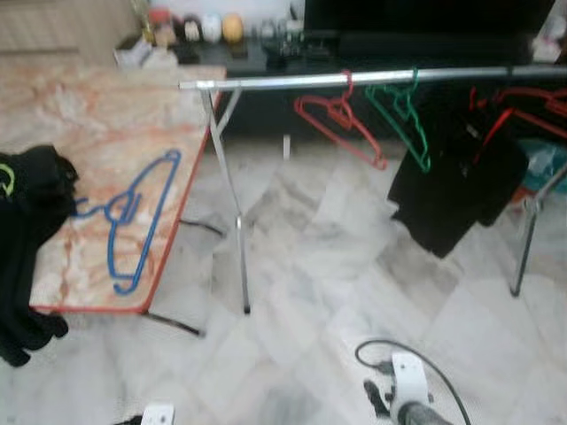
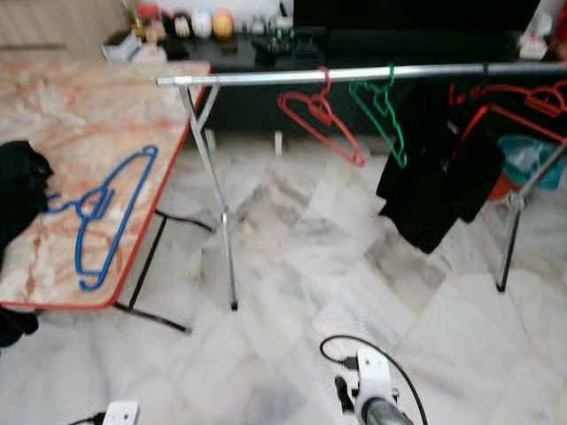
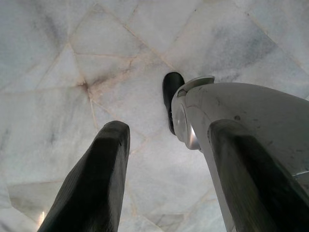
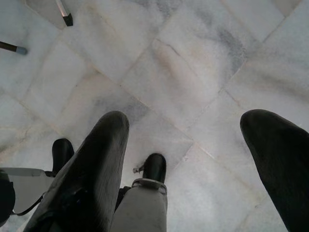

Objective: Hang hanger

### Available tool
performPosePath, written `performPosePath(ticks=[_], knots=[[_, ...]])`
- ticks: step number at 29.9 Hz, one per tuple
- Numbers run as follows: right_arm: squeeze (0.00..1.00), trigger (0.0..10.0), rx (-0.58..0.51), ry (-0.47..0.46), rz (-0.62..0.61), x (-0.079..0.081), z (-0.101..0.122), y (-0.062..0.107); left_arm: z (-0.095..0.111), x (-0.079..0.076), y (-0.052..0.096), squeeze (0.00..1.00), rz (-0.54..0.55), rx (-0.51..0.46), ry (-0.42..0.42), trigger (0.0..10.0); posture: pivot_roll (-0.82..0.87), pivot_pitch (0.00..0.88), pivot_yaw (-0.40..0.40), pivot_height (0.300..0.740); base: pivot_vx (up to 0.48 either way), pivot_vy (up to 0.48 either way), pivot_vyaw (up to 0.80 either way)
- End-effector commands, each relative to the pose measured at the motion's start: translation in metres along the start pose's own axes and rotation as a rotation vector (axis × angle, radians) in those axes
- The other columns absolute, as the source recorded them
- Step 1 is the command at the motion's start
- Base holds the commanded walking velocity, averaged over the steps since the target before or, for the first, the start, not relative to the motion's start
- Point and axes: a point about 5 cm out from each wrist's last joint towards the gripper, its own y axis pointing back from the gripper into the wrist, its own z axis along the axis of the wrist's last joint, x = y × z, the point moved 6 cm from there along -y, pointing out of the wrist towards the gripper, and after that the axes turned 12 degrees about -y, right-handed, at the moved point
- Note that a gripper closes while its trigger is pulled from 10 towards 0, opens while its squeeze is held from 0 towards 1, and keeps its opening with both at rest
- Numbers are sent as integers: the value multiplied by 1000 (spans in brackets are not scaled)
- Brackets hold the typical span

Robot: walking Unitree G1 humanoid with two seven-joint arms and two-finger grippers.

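Note:
A blue hanger (image 1: 133, 217) lies flat on the marble-patterned table (image 1: 80, 133) at my left. A silver clothes rail (image 1: 372, 78) stands ahead, carrying a red hanger (image 1: 337, 119), a green hanger (image 1: 403, 115) and a black garment (image 1: 461, 177) on another red hanger. Both arms hang low over the floor. My left gripper (image 3: 164, 169) is open with nothing between its fingers. My right gripper (image 4: 193, 159) is open too, pointing down at the marble floor.
A black garment (image 1: 31, 239) is heaped on the table's left edge. The rail's legs (image 1: 235, 221) stand on the marble floor between table and rail. A dark cabinet (image 1: 292, 53) with small items lines the back wall. My right arm (image 1: 407, 390) shows at the bottom.

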Motion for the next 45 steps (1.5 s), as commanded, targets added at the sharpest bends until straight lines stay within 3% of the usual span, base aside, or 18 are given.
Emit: performPosePath(ticks=[1,18,45], knots=[[0,10000,16,1,4,1,-5,0,-10,-8,1,0,-27,31,-7,10000,11,73,-23,740,0,0,0],[0,10000,18,5,5,1,-6,1,-11,-8,1,0,-31,37,-41,10000,8,59,-23,740,0,0,0],[0,10000,2,-17,4,3,-3,0,-9,-6,1,0,-30,33,-41,10000,5,66,-23,740,0,-479,0]])
